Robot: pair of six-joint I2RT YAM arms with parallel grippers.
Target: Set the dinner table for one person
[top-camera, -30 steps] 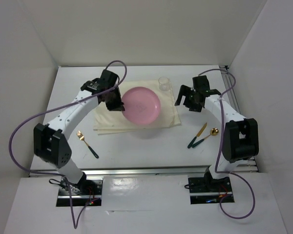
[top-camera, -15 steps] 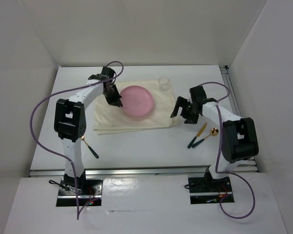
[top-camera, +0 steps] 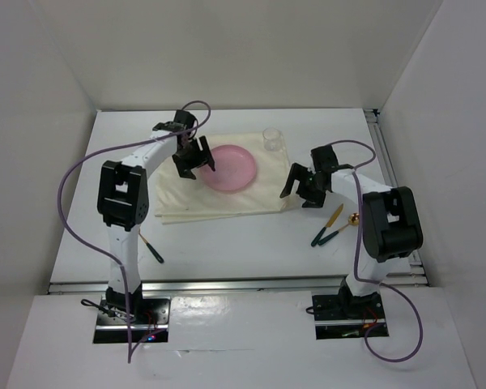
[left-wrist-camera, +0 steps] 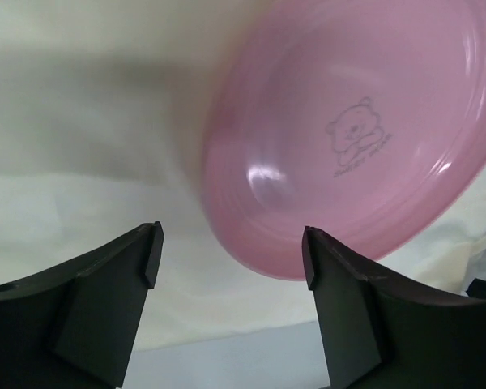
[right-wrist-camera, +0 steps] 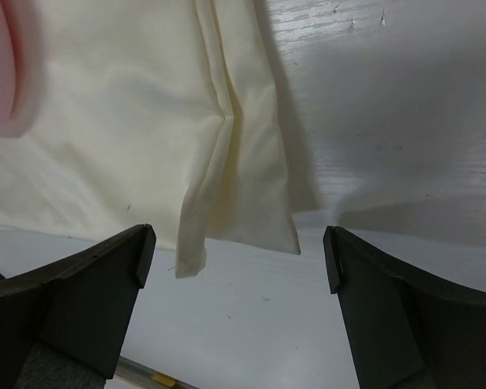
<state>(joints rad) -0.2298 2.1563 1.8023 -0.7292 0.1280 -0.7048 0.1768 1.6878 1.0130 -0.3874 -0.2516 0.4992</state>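
Pink plate (top-camera: 231,168) on cream mat (top-camera: 186,198), clear glass (top-camera: 270,138) near — left pincer (left-wrist-camera: 231,243), right pincer (right-wrist-camera: 238,239) both released

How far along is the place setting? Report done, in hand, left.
Done: pink plate lies on the cream mat, glass beyond it. In hand: nothing; left gripper open at the plate's rim, right gripper open over the mat's right corner. Left: fork, knife and spoon lie on the dinner table off the mat, probably to be placed.

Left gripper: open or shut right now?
Open: on the left gripper the fingers stand wide apart in the wrist view, with the pink plate rim between them.
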